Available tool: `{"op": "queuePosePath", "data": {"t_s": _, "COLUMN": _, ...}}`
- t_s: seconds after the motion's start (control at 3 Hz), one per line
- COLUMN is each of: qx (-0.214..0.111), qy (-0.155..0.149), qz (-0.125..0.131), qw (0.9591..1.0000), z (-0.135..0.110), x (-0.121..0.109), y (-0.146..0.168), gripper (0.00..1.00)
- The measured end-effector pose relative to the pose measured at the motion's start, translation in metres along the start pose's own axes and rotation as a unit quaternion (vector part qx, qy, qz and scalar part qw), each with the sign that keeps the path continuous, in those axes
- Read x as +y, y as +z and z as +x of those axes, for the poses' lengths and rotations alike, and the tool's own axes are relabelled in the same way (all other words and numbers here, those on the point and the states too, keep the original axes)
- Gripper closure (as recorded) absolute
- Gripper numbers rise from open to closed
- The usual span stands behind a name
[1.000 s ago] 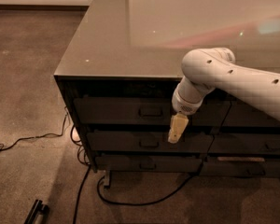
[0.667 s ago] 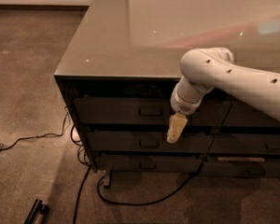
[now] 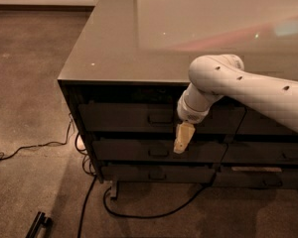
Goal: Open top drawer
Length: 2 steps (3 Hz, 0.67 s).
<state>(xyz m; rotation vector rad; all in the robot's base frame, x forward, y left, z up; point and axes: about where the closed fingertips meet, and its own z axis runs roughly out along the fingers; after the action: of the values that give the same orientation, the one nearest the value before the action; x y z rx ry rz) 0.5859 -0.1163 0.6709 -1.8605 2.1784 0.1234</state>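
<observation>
Cables [image 3: 37, 146] are seen on the brown floor [image 3: 25, 73] off the table's left edge, and a black bar-like object [image 3: 37, 224] is seen near the bottom left. The glossy grey tabletop [image 3: 114, 43] is shown from its front left corner. The top drawer [image 3: 124, 117] is located directly under the table's front edge, in the stack at the front left corner. It is the tallest front of that stack, dark grey-brown, wide, with a small rectangular pull [image 3: 160, 117] at centre. It appears pushed in, level with the two slimmer fronts [image 3: 134, 150] stacked below it. The gripper [image 3: 183, 138], tan, is pointed downward in front of the drawers, just right of the pull, overlapping the top drawer's lower edge and the front below. How far it is open cannot be told; nothing is seen held by it. The white arm [image 3: 248, 88] is extended in from the right edge, over the darker right stack [image 3: 268, 125].
</observation>
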Motion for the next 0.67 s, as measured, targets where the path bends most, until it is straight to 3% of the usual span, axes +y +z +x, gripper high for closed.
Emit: {"op": "queuePosePath", "data": {"t_s": 0.67, "qx": -0.003, "qy": -0.029, "qz": 0.010, "qw": 0.9995, "z": -0.0172, "x": -0.0110, "y": 0.0133, "gripper": 0.00}}
